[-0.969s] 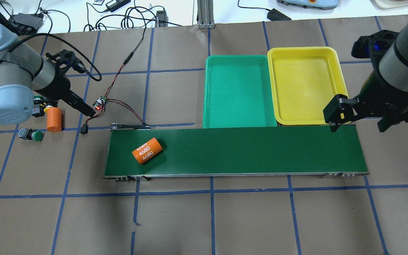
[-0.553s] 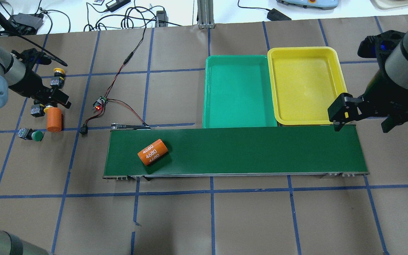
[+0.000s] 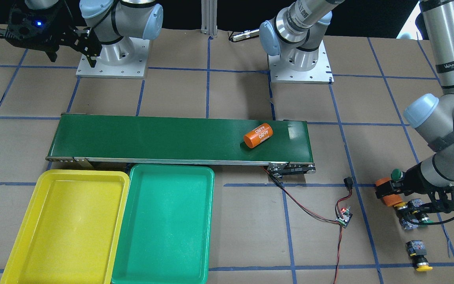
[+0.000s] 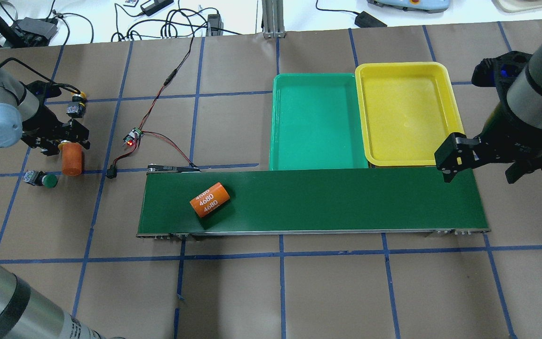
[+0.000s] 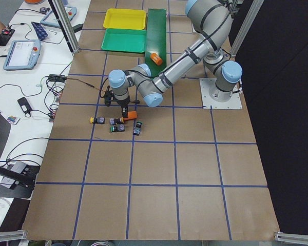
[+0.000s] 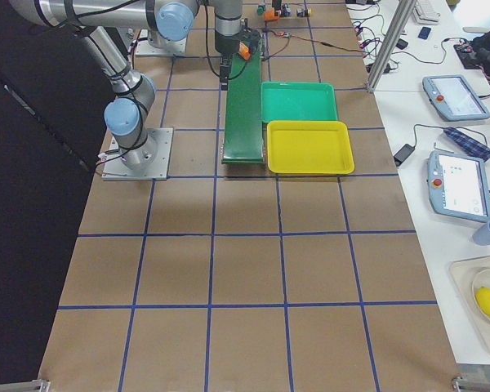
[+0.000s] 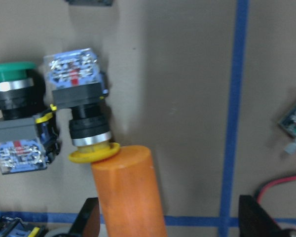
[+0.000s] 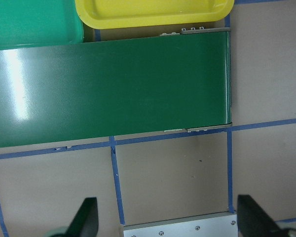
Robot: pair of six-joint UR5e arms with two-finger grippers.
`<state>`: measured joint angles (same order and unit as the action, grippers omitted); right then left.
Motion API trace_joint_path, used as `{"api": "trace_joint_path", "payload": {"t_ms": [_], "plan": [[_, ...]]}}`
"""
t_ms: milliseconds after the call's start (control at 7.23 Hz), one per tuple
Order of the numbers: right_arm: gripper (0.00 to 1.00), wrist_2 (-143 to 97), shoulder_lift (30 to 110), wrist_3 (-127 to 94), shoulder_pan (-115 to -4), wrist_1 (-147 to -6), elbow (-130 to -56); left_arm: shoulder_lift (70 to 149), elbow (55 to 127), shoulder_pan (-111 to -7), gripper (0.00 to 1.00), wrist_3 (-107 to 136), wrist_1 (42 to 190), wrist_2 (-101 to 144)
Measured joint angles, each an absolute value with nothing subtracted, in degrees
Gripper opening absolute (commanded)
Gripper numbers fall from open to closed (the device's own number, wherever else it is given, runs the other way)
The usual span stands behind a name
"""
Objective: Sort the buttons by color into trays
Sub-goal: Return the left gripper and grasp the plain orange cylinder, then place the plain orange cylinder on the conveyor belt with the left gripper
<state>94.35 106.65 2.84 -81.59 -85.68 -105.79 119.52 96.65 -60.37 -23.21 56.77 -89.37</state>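
My left gripper (image 4: 65, 143) (image 7: 172, 217) stands open low over a cluster of buttons at the table's left end. Its left finger is beside a plain orange cylinder (image 7: 130, 192). A yellow button (image 7: 86, 118) lies with its cap touching that cylinder's end, and a green button (image 7: 15, 98) lies just beside it. Another green button (image 4: 45, 180) sits apart nearer the robot, and another yellow button (image 4: 75, 104) lies farther back. The green tray (image 4: 318, 122) and the yellow tray (image 4: 405, 113) hold nothing. My right gripper (image 4: 482, 165) (image 8: 171, 217) hangs open and empty above the belt's right end.
A dark-green conveyor belt (image 4: 322, 202) carries an orange cylinder marked 4680 (image 4: 210, 200) near its left end. A small circuit board (image 4: 132, 138) with red and black wires lies between the buttons and the belt.
My left gripper moved left, away from the circuit board, and settled over the button cluster. The 4680 cylinder travelled a little to the right on the belt. The right gripper barely shifted.
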Motion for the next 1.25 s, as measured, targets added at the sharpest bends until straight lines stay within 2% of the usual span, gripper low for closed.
{"api": "trace_joint_path", "payload": {"t_ms": [138,277,553,830,1245], "plan": [[1.0,94.38,106.64,2.62,-81.55,-85.61,-105.95,120.75,97.18,-59.89,0.34,-22.87,55.76,-89.72],[1.0,94.35,106.56,2.62,-81.55,-85.66,-105.97,121.45,97.51,-59.74,0.0,-22.69,55.08,-89.95],[1.0,94.37,106.79,2.37,-81.49,-85.95,-105.66,119.98,98.02,-60.25,0.0,-22.5,55.95,-90.35],[1.0,94.16,108.36,2.17,-81.5,-86.67,-105.4,115.1,98.26,-62.07,0.0,-18.01,62.14,-90.62],[1.0,93.72,109.05,2.48,-81.56,-87.01,-105.45,105.52,98.52,-72.71,0.0,6.94,75.48,-90.29]]}}
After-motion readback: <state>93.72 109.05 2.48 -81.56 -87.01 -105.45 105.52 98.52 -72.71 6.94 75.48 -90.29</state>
